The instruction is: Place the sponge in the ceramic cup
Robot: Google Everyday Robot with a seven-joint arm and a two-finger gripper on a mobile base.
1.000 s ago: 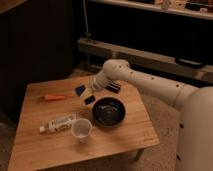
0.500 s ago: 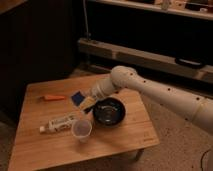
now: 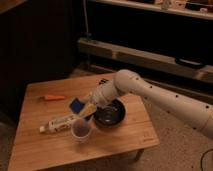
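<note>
Sponge (image 3: 76, 105) not yet in the ceramic cup (image 3: 81, 131); it is carried clear of the table (image 3: 35, 150), clenched at the tip of the gripper (image 3: 84, 108), whose fingers are closed on the blue block; gripper and sponge sit above and slightly behind the cup, just left of the black bowl (image 3: 110, 114); cup stands upright near the front of the table, its dark mouth showing nothing blue inside; a white tube (image 3: 59, 123) lies on its side just left of the cup, and an orange item (image 3: 53, 97) lies further back on the left; judged state: pick-up done, transport nearly done; left to do, as far as can be told: bring the sponge over the cup mouth, lower it, let go; the block looks about as wide as the cup, so alignment may be tight. Against the earlier frames: sponge and gripper have come up and forward toward the cup, from a lower position near the back of the bowl; the arm (image 3: 165, 102) has stretched out further across the table; cup, bowl, tube and orange item are unmoved.
</note>
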